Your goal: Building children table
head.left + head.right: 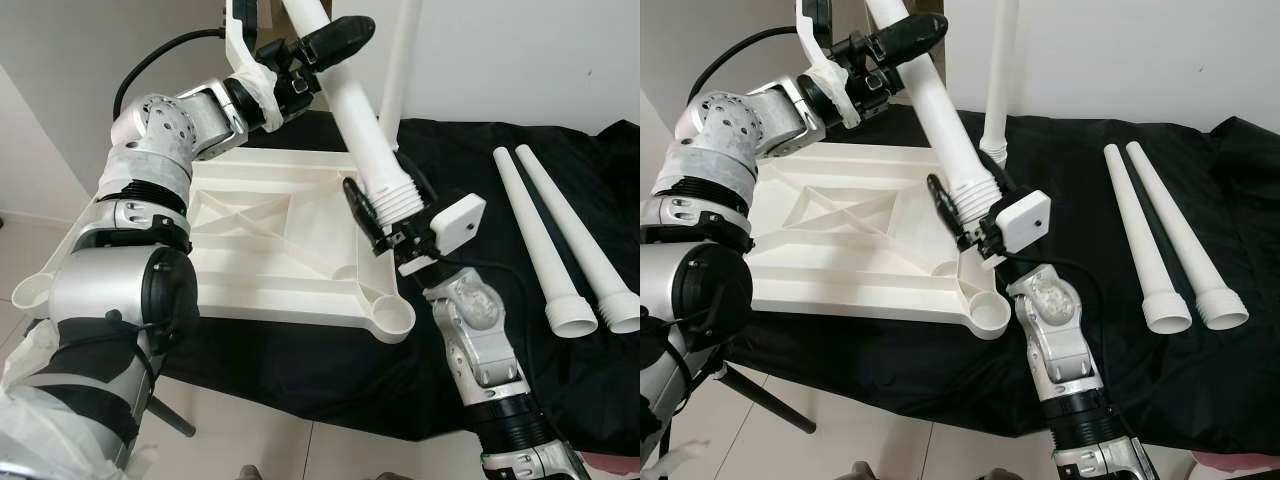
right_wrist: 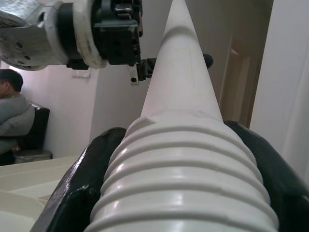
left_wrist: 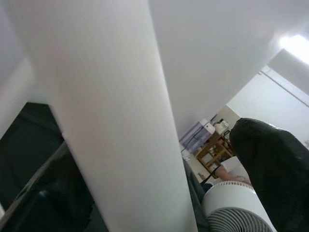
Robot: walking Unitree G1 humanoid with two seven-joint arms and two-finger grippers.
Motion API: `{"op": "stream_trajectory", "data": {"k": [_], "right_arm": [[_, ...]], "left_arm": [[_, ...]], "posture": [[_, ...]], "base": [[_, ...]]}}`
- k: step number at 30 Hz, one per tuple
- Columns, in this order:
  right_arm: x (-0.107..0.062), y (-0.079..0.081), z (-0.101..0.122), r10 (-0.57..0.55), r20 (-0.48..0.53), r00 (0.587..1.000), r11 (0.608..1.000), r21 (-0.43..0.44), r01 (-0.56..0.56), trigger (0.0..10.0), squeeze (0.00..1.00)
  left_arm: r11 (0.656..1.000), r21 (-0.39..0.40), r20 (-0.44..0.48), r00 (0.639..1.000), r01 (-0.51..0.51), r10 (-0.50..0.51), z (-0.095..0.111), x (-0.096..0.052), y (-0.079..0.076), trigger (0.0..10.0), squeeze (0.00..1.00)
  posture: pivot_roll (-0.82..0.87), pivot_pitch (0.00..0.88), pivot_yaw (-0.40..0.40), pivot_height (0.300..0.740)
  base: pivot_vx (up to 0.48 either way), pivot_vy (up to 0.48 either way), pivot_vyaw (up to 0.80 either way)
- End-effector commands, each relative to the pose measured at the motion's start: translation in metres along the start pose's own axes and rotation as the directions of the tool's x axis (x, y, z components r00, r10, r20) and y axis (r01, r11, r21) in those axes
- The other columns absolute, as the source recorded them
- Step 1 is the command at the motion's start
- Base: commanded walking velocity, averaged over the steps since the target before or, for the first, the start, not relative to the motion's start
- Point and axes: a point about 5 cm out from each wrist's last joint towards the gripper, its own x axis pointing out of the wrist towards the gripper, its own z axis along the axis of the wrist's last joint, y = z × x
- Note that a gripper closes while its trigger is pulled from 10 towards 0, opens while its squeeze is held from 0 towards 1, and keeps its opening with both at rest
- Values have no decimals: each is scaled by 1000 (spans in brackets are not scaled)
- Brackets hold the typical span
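Note:
The white children's table top [image 1: 250, 280] lies upside down on a black cloth. One white leg [image 1: 398, 70] stands upright at its far right corner. A second white leg [image 1: 350, 110] is held tilted above the top's right side. My left gripper [image 1: 325, 45] is open around this leg's thin upper part. Lower down, my right gripper [image 1: 390, 208] is shut around its ribbed threaded end [image 2: 178, 179]. That end hangs above the top, between the far and near right corner sockets. In the left wrist view the held leg [image 3: 111, 121] runs beside a black finger [image 3: 270, 164].
Two more loose white legs [image 1: 535, 240] [image 1: 590, 245] lie side by side on the black cloth [image 1: 480, 120] to the right. The near right corner socket [image 1: 392, 318] is open. A person [image 2: 12, 111] sits far off, and a white fan [image 3: 236, 208] stands in the room.

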Motion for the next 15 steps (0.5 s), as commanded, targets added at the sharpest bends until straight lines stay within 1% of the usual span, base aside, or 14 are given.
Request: {"op": "stream_trajectory", "data": {"k": [1,3,6,7,9,11,15], "right_arm": [[-2,7,-2,33,-19,999,999,9,-33,10000,0],[-6,10,-5,27,-34,999,999,26,-26,10000,0],[-7,12,-6,24,-38,999,999,31,-23,10000,0],[-8,13,-6,23,-40,999,999,35,-21,10000,0],[-8,13,-7,22,-42,999,999,37,-20,10000,0],[-10,15,-9,27,-52,998,999,39,-25,10000,0],[-10,14,-10,24,-56,998,999,43,-22,10000,0]], "left_arm": [[999,24,17,1000,-24,24,10,0,-1,10000,0],[994,15,34,994,-105,104,12,-4,7,10000,0],[991,18,46,991,-130,129,15,-6,9,10000,0],[990,20,54,989,-139,138,18,-7,9,9176,0],[989,20,60,988,-144,143,19,-8,9,9176,0],[987,19,82,984,-161,159,25,-10,10,0,0],[984,24,97,980,-179,176,28,-12,11,0,0]], "posture": [[-126,0,72,740],[-127,0,74,740],[-125,0,75,740],[-125,0,75,740],[-125,0,75,740],[-124,0,76,740],[-119,0,67,740]], "base": [[0,0,0],[0,0,0],[0,0,0],[0,0,0],[0,0,0],[0,0,0],[0,0,0]]}}
